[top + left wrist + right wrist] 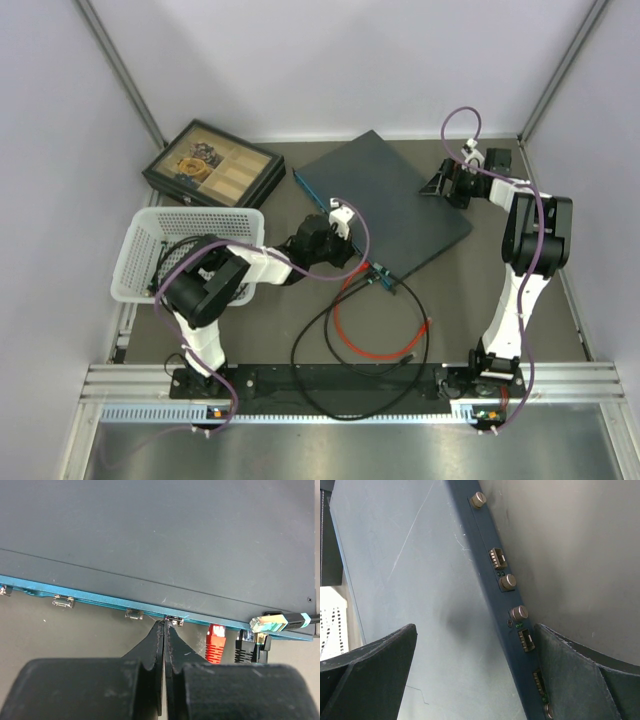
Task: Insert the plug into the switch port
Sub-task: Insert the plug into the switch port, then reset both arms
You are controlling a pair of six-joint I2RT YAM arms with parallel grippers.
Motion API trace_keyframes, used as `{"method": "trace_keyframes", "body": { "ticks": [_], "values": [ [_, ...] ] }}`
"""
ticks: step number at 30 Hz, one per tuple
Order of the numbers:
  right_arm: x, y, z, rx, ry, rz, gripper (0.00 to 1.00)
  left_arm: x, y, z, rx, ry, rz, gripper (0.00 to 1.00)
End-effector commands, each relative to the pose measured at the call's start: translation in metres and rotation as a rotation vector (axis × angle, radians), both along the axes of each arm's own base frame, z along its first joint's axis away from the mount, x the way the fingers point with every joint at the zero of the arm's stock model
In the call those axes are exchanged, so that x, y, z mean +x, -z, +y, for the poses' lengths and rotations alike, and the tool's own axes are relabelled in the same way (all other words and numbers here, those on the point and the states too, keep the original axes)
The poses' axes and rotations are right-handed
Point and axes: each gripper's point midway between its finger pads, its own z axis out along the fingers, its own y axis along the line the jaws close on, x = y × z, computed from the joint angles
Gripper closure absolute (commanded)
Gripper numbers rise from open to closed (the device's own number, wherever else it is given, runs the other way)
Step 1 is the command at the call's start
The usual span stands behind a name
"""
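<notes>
The switch is a flat dark blue-grey box lying at an angle on the table, with its teal socket edge facing my left arm. A red plug and a black plug sit in sockets at the edge's near end. A clear plug with a teal boot lies by that corner. My left gripper is shut and empty, its tips touching the teal edge beside a small socket. My right gripper is open, straddling the switch's back edge, which carries knobs and connectors.
A black compartmented tray box stands at the back left. A white mesh basket sits beside the left arm. A red cable and a black cable loop over the table in front of the switch.
</notes>
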Motion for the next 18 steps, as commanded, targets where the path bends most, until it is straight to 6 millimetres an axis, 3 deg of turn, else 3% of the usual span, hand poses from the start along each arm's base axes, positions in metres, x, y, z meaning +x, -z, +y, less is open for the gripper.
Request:
{"method": "trace_keyframes", "body": {
  "ticks": [1,4,5,7,8,9,10,11,12,13,15,16,18],
  "values": [
    [-0.003,-0.003,-0.005,-0.011,0.002,0.003,0.01,0.026,-0.059,-0.009,-0.135,-0.071,-0.184,0.98],
    [-0.002,-0.020,-0.027,-0.047,0.071,-0.029,0.01,0.020,-0.070,0.010,-0.062,-0.093,-0.200,0.68],
    [-0.001,-0.026,-0.037,-0.070,0.103,-0.035,0.01,0.020,-0.084,0.023,-0.043,-0.139,-0.214,0.60],
    [0.000,-0.058,-0.052,-0.114,0.160,-0.090,0.01,0.016,-0.096,0.036,-0.008,-0.153,-0.242,0.48],
    [-0.002,-0.064,-0.060,-0.162,0.200,-0.089,0.01,0.020,-0.120,0.052,-0.006,-0.226,-0.294,0.42],
    [-0.004,-0.096,-0.064,-0.188,0.218,-0.151,0.01,0.017,-0.120,0.064,0.036,-0.252,-0.278,0.33],
    [-0.006,-0.106,-0.069,-0.217,0.247,-0.168,0.01,0.018,-0.134,0.071,0.041,-0.279,-0.294,0.33],
    [-0.013,-0.118,-0.070,-0.229,0.261,-0.178,0.01,0.015,-0.155,0.081,0.033,-0.308,-0.317,0.26],
    [-0.023,-0.139,-0.070,-0.237,0.283,-0.212,0.01,0.013,-0.155,0.098,0.085,-0.365,-0.296,0.20],
    [-0.029,-0.150,-0.075,-0.261,0.319,-0.226,0.01,0.012,-0.170,0.106,0.080,-0.402,-0.303,0.15],
    [-0.050,-0.152,-0.079,-0.288,0.361,-0.206,0.01,0.007,-0.207,0.130,0.047,-0.501,-0.336,0.03],
    [-0.064,-0.175,-0.084,-0.319,0.409,-0.248,0.01,-0.002,-0.205,0.141,0.086,-0.514,-0.314,0.02],
    [-0.090,-0.175,-0.085,-0.341,0.440,-0.225,0.01,-0.015,-0.235,0.160,0.055,-0.551,-0.351,0.02]
  ]
}}
